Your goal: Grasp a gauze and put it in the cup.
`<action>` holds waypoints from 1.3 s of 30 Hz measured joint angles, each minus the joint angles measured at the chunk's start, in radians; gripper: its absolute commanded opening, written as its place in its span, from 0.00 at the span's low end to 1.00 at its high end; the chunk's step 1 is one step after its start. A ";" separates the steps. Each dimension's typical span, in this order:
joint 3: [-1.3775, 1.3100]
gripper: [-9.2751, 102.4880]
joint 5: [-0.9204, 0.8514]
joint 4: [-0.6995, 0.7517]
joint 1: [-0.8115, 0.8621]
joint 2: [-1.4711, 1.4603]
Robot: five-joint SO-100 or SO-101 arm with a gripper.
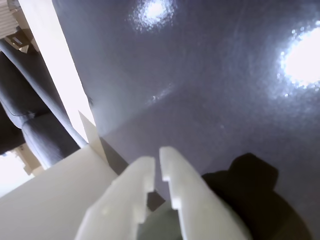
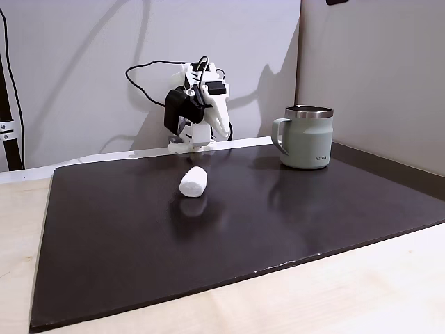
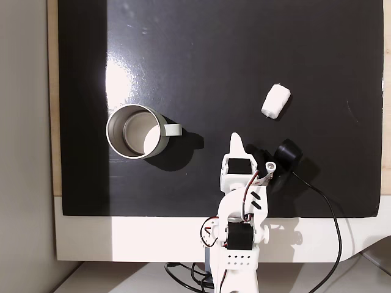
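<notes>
Nearest the wrist camera we see the end effector (image 1: 157,172), fingers nearly closed on nothing. In the top-down fixed view, the gauze (image 3: 275,101) lies up-right of its tip, long axis tilted up-right; the cup (image 3: 136,131) stands left on the desk (image 3: 244,49).

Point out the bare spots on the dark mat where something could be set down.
Bare: the far half of the mat beyond the cup and gauze in the overhead-looking fixed view. Crowded: between cup handle and gauze, near the gripper.
</notes>
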 measured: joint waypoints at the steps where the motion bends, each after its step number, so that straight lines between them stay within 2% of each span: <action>1: 0.000 0.08 -0.025 0.000 -0.005 0.000; 7: -0.071 0.09 -0.184 0.132 0.029 0.000; 15: -0.388 0.10 -0.411 0.370 0.081 -0.104; 19: -0.583 0.14 -0.522 0.408 0.146 -0.321; 26: -0.917 0.28 -0.775 0.474 0.253 -0.764; 33: -1.287 0.38 -1.031 0.621 0.339 -1.209; 39: -1.629 0.40 -1.164 0.802 0.359 -1.563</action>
